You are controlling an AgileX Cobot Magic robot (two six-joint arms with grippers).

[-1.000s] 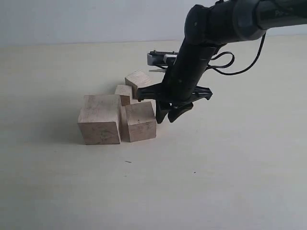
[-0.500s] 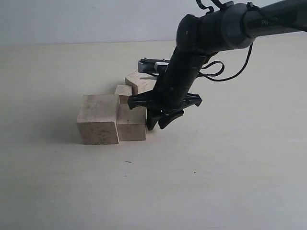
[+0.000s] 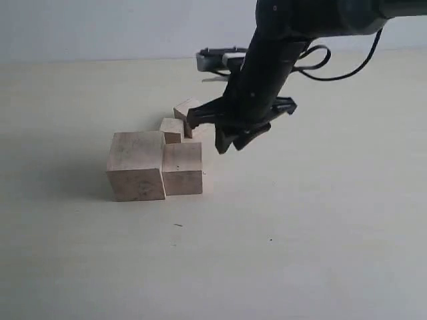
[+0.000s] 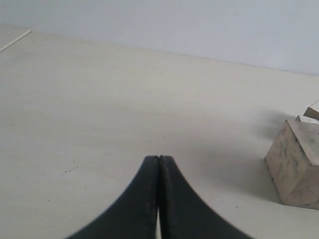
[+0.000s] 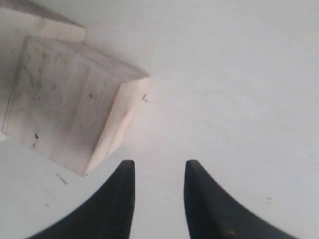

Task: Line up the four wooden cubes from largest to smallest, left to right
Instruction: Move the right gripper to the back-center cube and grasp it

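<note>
The largest cube [image 3: 137, 167] is pale tan wood with faint grain and greyish smudges; the second cube [image 3: 183, 169] is the same light wood, flecked with tiny dark specks. The two small cubes [image 3: 172, 129] are pale beige too. The surface [image 3: 300, 233] is plain cream, the wall [image 3: 100, 30] pale blue-grey. The right tool [image 3: 231, 148] and the left tool [image 4: 158, 162] are matte black.
</note>
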